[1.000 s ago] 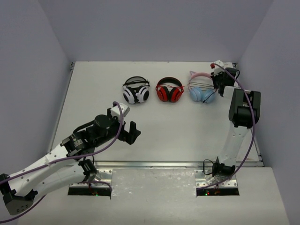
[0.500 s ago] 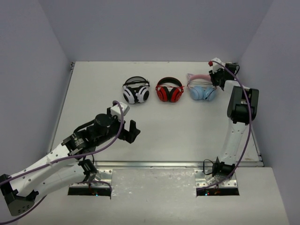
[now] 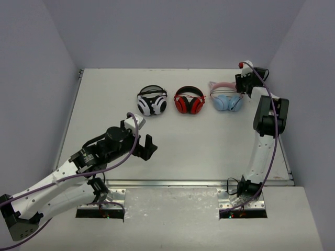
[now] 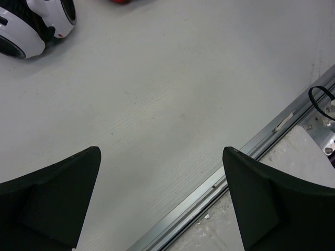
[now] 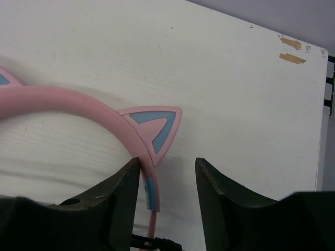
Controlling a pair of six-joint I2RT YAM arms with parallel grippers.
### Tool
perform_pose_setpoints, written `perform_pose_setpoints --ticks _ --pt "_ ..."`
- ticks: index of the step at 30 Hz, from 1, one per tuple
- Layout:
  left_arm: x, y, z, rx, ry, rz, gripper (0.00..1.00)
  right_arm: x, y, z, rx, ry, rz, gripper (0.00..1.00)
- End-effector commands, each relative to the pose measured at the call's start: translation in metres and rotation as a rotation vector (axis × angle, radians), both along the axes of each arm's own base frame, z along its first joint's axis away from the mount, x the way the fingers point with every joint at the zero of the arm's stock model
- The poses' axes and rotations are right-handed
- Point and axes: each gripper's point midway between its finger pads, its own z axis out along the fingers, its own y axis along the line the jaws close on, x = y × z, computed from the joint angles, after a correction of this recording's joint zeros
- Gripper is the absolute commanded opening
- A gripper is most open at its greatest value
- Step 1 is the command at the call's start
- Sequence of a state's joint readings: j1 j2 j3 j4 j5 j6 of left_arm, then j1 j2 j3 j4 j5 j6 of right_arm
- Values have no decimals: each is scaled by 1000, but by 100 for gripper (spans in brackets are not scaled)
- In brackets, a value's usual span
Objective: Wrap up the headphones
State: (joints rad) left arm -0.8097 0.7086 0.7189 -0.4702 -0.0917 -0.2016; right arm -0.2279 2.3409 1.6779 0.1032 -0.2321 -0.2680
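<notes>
The headphones (image 3: 225,101), with a pink cat-ear headband and light blue ear cups, lie at the right end of a row at the table's far side. In the right wrist view the headband (image 5: 78,99) curves down between my jaws, with one cat ear (image 5: 157,123) just ahead of them. My right gripper (image 3: 242,83) (image 5: 167,162) is open, and the headband's right end rests against its left finger (image 5: 120,204), with a gap to the other finger. A bit of black cable (image 5: 162,243) shows below. My left gripper (image 3: 147,149) (image 4: 161,152) is open and empty over bare table, far from the headphones.
White-and-black headphones (image 3: 152,102) (image 4: 31,26) and red-and-black headphones (image 3: 189,101) lie left of the pink pair. A metal rail (image 4: 235,164) runs along the table's near edge. The enclosure walls stand close behind and to the right of my right gripper.
My right gripper has shifted only a little, staying at the headband's right end. The headphones shifted slightly. The left arm has hardly moved.
</notes>
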Motion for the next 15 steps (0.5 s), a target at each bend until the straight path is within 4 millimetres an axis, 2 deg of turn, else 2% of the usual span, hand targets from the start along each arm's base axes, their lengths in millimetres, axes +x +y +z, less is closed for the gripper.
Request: perform_pose_setpoints --ticks 1,3,4,5,7,8,9,11,12,13,15 --pt "5 -3 14 -42 -54 -5 100 17 -15 36 35 -93 -92 48" --pt "5 -3 13 -41 -53 -5 100 16 -13 41 49 -97 -81 50" --pt "5 -3 14 -41 -53 -5 100 16 -10 44 63 -103 -84 56" --pt "5 -3 14 -41 -52 -3 100 15 -8 49 70 -106 -76 58" --pt "6 -2 15 -43 -55 1 100 11 0 50 102 -104 -50 59" --pt "6 -1 14 -41 -55 2 100 11 0 60 106 -129 -49 59" --pt "6 -1 15 -42 -56 6 100 6 5 56 122 -119 -42 59" --pt "7 1 14 -39 -57 18 100 2 10 61 153 -129 -35 62" --pt "10 4 15 -36 -62 37 100 -3 16 63 173 -130 -21 94" --pt "12 7 14 -28 -60 54 100 -4 19 67 200 -143 -25 99" --pt "21 20 17 -17 -70 136 100 -12 24 70 222 -151 -24 99"
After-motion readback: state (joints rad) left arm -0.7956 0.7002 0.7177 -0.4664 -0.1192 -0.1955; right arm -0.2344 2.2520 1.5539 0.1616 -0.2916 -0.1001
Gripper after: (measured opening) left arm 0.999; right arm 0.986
